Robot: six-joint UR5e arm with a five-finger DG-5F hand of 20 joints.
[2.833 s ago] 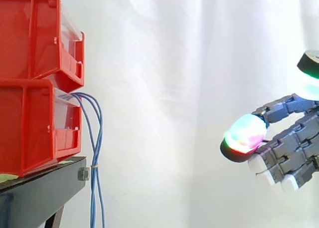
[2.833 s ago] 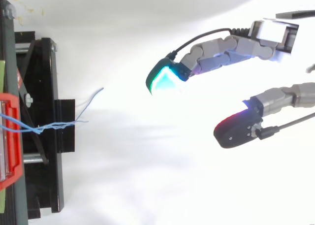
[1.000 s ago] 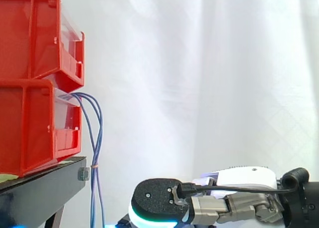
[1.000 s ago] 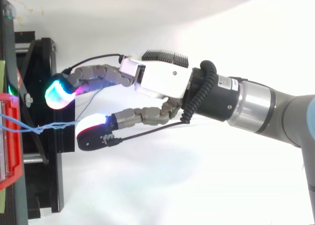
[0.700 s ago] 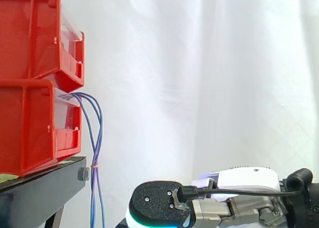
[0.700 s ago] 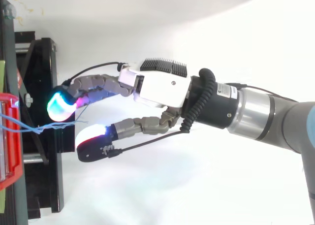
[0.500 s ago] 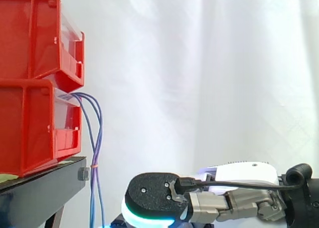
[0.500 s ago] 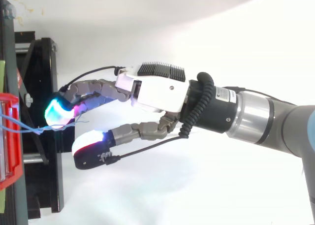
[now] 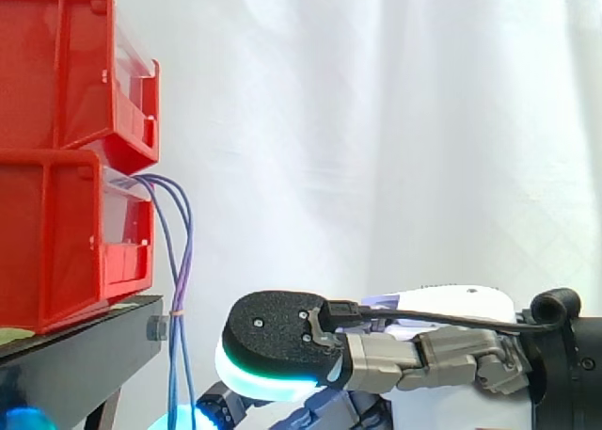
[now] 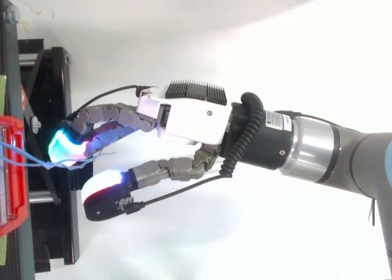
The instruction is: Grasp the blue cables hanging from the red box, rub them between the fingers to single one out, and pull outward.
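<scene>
Thin blue cables (image 9: pixel 182 251) come out of the lower red bin (image 9: pixel 56 242) and hang down past the edge of the black stand (image 9: pixel 85 355), tied together partway down. From above, the cables (image 10: pixel 27 158) run right from the bin's front. My hand (image 10: pixel 193 117) reaches in from the right at the height of the cables' lower part. Its glowing fingertips (image 10: pixel 61 146) sit right by the cables' loose ends, and the thumb (image 10: pixel 101 197) stays spread well apart on the other side. The hand is open with nothing pinched. In the side view the thumb's pad (image 9: pixel 273 341) is just right of the hanging cables.
A second red bin (image 9: pixel 56 63) is stacked on the lower one. The black stand (image 10: pixel 52 96) lies directly behind the fingertips. A white curtain backs the scene, with open space to the right of the bins.
The hand has come in from the far right, dropped low, then crept left and slightly up. Its fingertips have reached the cables' loose ends, with the thumb still spread apart.
</scene>
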